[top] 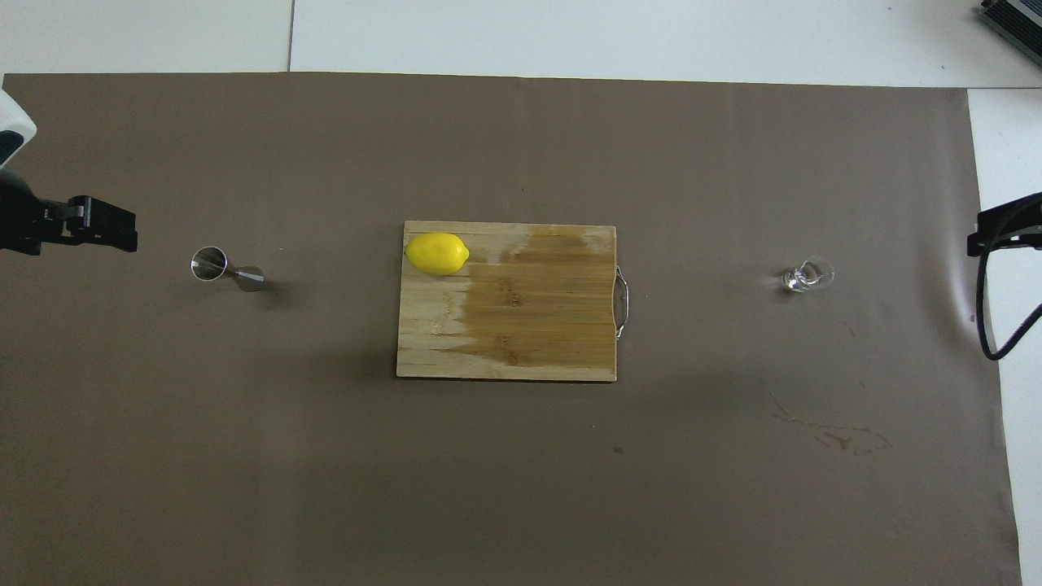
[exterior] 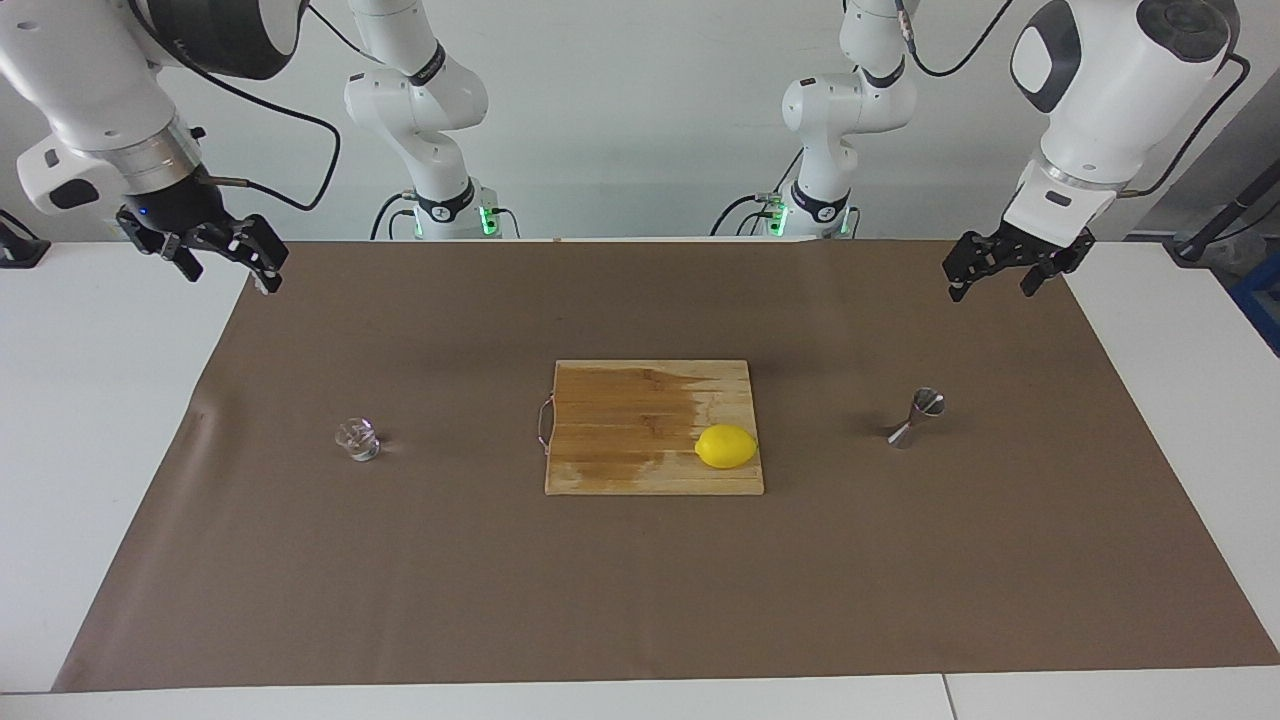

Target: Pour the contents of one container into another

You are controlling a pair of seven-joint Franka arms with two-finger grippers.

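The small clear glass tumbler [exterior: 357,439] [top: 806,275] stands upright on the brown paper toward the right arm's end of the table. The steel hourglass jigger [exterior: 915,418] [top: 226,270] stands on the paper toward the left arm's end. My left gripper [exterior: 992,290] [top: 114,232] hangs open and empty over the paper's edge at that end, well apart from the jigger. My right gripper [exterior: 228,276] [top: 989,236] hangs open and empty over the paper's edge at its own end, well apart from the glass.
A wooden cutting board [exterior: 640,420] [top: 529,325] with a wire handle lies mid-table between glass and jigger. A yellow lemon [exterior: 726,446] [top: 437,253] rests on its corner toward the jigger. Brown paper [exterior: 640,600] covers most of the table; a faint stain [top: 838,435] marks it.
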